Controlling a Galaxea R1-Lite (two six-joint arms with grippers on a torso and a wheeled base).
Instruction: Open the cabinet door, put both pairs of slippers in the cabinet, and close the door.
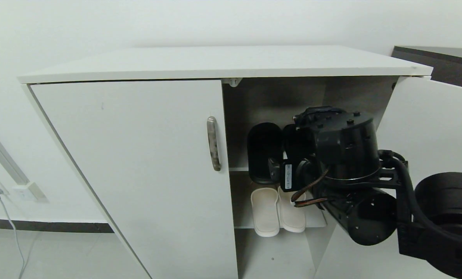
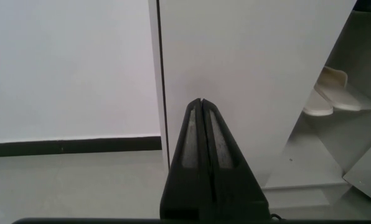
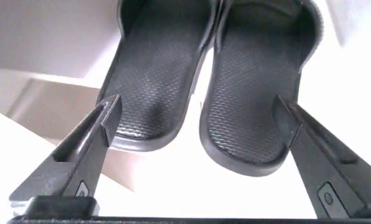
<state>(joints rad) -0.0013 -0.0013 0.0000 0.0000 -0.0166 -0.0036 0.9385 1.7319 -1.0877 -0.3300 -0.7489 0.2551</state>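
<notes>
Now the right gripper (image 3: 198,107) has its fingers wide apart, flanking the black slippers (image 3: 204,81) on the upper shelf (image 1: 238,169) of the cabinet (image 1: 215,62) (right door (image 1: 428,128) open); the white slippers (image 1: 277,211) lie at six o'clock from them, one shelf down. The left gripper (image 2: 201,109), pressed together, faces the closed left door (image 2: 248,62).

I see bright, even light from above: cabinet (image 1: 223,62) top pale, interior shaded under it. Right wrist cam: bg blown out white past the black slippers (image 3: 151,74). Head cam bows cabinet edges twd frame sides.
</notes>
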